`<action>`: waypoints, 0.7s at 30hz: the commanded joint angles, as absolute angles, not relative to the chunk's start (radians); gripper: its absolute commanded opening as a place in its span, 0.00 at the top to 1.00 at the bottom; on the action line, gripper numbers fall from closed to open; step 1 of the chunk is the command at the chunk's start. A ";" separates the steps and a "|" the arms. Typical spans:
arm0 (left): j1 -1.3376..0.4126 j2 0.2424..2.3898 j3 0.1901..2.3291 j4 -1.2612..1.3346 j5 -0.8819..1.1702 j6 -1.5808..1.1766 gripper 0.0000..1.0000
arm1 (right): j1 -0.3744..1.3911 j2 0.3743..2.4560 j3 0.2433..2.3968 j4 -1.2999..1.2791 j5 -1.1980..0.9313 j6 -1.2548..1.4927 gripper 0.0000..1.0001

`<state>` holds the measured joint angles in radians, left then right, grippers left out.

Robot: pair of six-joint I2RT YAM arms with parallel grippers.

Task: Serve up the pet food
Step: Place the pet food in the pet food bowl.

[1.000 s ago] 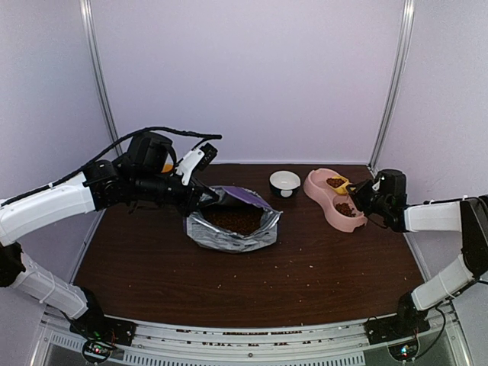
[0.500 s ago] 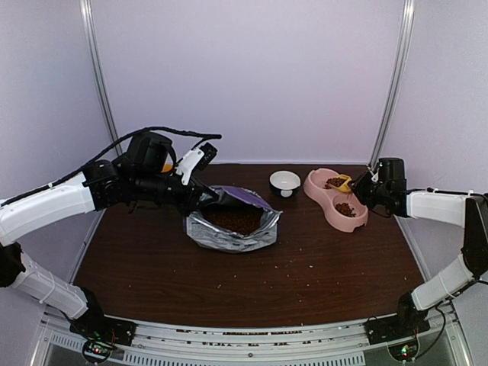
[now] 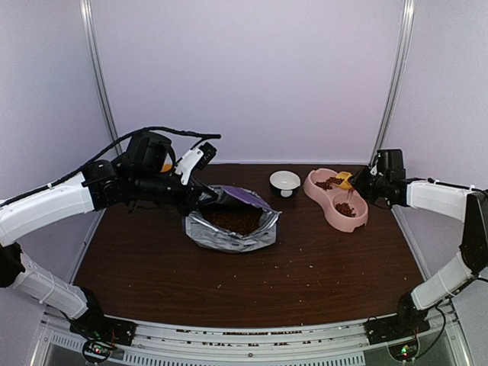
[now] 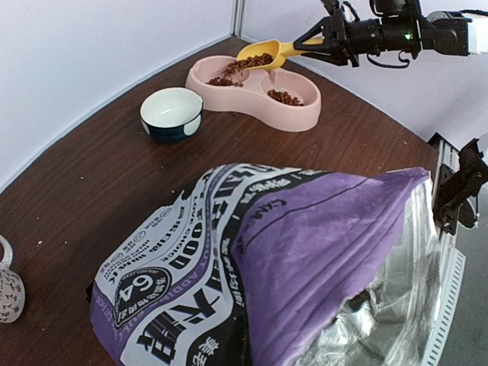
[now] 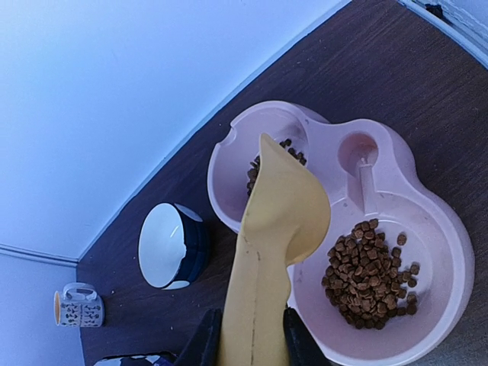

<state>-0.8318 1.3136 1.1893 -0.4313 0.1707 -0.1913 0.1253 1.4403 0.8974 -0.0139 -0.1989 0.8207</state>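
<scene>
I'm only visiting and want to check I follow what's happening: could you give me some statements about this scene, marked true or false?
1. The right tool holds a yellow plastic scoop above the pink double bowl. True.
2. Both halves of that bowl are empty. False: each holds brown kibble pellets.
3. The purple foil bag is open. True.
4. The small round white-lined bowl is full of kibble. False: it is empty.
5. The left tool hangs free. False: it is shut on the bag's rim.

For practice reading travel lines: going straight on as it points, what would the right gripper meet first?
Probably the pink plastic double bowl, far compartment, the yellow plastic scoop in the right gripper touching first; depth unclear.
</scene>
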 commanded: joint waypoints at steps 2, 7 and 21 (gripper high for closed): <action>-0.816 1.273 1.212 -0.400 0.144 -0.182 1.00 | 0.118 1.443 0.947 -0.058 -0.159 0.772 1.00; -0.817 1.270 1.211 -0.399 0.144 -0.181 1.00 | 0.118 1.454 0.976 -0.081 -0.157 0.743 1.00; -0.816 1.270 1.212 -0.399 0.142 -0.179 1.00 | 0.135 1.485 1.059 -0.176 -0.141 0.597 1.00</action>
<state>-0.8310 1.3067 1.1893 -0.4427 0.1608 -0.1890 0.1265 1.4719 1.0115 -0.1482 -0.1749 0.6743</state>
